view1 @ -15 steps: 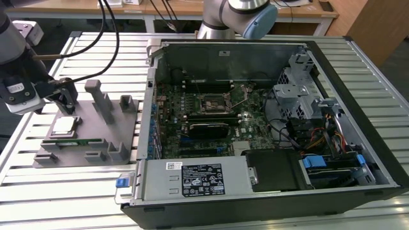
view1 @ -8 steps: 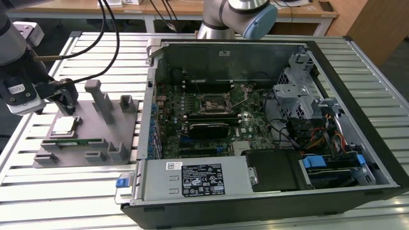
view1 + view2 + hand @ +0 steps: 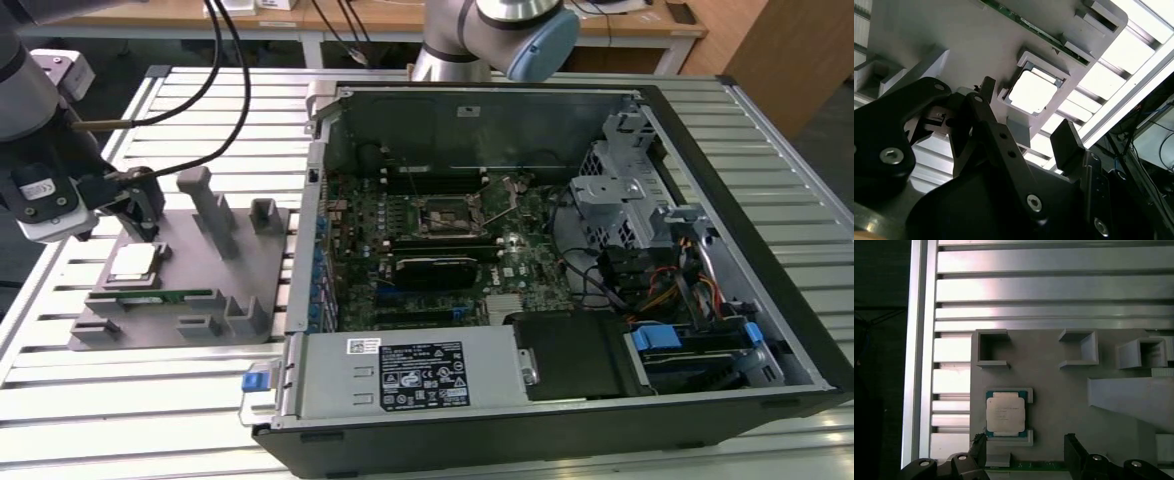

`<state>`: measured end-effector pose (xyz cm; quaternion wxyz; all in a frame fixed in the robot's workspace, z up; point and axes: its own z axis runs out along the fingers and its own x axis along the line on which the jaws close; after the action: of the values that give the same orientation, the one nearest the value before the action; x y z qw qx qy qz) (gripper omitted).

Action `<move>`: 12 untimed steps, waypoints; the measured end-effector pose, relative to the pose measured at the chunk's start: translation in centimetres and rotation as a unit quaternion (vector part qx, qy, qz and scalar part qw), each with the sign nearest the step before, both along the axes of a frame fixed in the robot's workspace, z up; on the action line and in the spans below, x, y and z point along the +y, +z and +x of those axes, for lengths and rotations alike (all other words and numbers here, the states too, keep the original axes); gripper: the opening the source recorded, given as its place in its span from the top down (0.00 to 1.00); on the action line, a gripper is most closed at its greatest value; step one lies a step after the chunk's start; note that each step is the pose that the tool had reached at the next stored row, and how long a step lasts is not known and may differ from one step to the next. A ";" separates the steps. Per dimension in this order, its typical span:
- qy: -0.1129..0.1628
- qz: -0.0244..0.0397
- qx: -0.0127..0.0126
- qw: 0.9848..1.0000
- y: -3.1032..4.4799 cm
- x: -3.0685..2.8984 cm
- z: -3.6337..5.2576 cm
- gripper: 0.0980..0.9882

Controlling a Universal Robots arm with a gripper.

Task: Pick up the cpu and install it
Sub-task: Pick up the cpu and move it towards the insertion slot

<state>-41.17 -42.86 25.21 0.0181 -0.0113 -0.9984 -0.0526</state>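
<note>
In the first wrist view the gripper [image 3: 1025, 447] hung with its two black fingers [image 3: 1072, 450] spread apart and nothing between them. Just beyond the fingertips lay the one cpu [image 3: 1005, 412], flat in its shallow nest on the grey fixture plate [image 3: 1054, 390], with neither finger closed on it. That view showed its silvery top and thin rim squarely from above, and a sliver of the one green memory stick [image 3: 1029, 466] lay on the plate between the fingers. Three small open-sided brackets [image 3: 991, 347] stood farther along the plate. The second wrist view caught the same chip at a slant, its top glaring white, and showed the width of the gap between the fingers more plainly. The plate rested on a slatted metal table [image 3: 1054, 290]. The exterior view placed the gripper over the plate at the exterior view's left. It also took in one open computer case [image 3: 747, 330] lying beside the plate toward the exterior view's right. The case's motherboard [image 3: 534, 270] lay exposed, with a single square socket [image 3: 447, 215] near its middle. The arm's base [image 3: 501, 30] rose behind the case.
</note>
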 end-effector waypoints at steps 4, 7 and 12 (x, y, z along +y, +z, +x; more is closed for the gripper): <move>0.000 0.000 0.000 1.000 -0.26 0.00 0.00 0.30; 0.000 0.000 0.000 1.000 -0.58 0.00 0.00 0.30; 0.008 0.000 0.000 1.000 -1.30 -0.01 -0.36 0.30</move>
<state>-41.54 -42.87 23.91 0.0186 -0.0037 -0.9984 -0.0524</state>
